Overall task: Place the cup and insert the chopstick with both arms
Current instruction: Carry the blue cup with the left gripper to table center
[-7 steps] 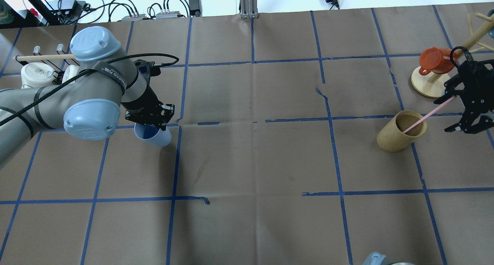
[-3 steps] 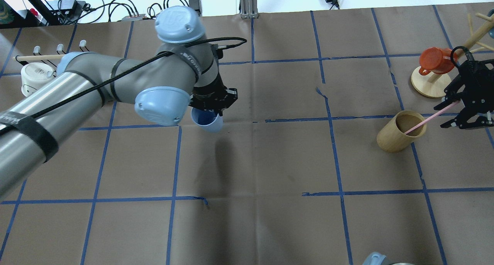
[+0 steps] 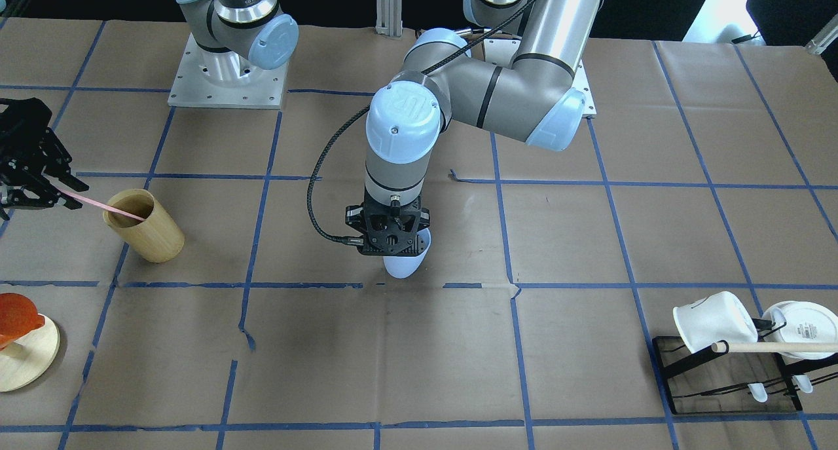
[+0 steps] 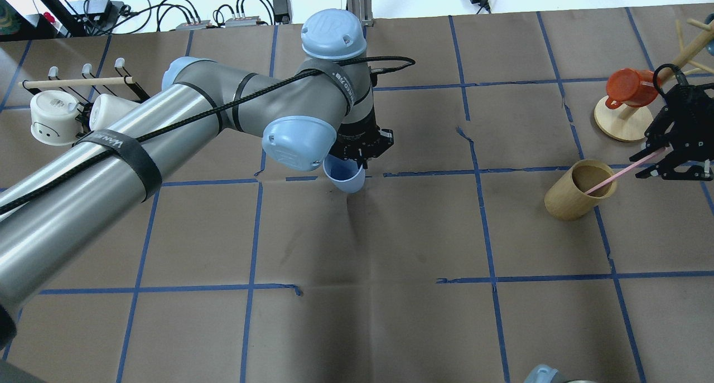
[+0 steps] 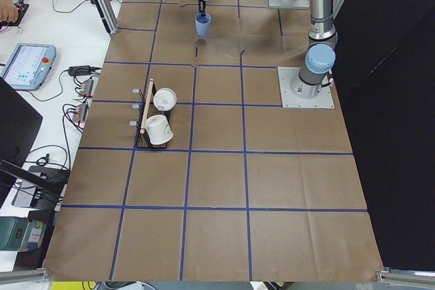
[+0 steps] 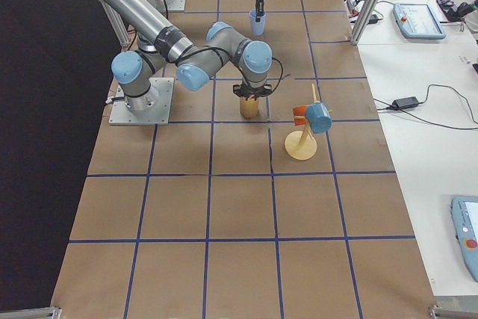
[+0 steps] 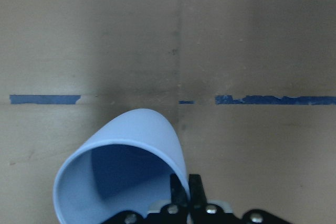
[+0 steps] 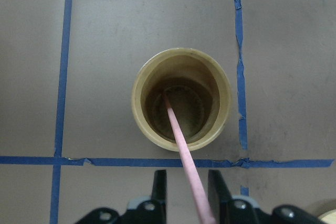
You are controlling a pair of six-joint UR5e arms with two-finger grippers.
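You had two white cups (image 4: 53, 117) on a black wire rack (image 3: 727, 391). An orange mug (image 4: 627, 87) hung on a wooden peg stand (image 4: 616, 121).

The left arm (image 4: 184, 110) and right arm (image 3: 236, 18) are formed of silver-grey tubes and pale blue, screwed joint caps (image 4: 333, 34). A black cable (image 3: 310, 201) is bound on by a lettered black strap (image 4: 120, 149). Black jaws are fitted.

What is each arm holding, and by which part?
Left gripper: blue cup, jaws pinching its rim wall. Right gripper: jaws straddle the upper end of the pink chopstick, gap showing, not clamped.
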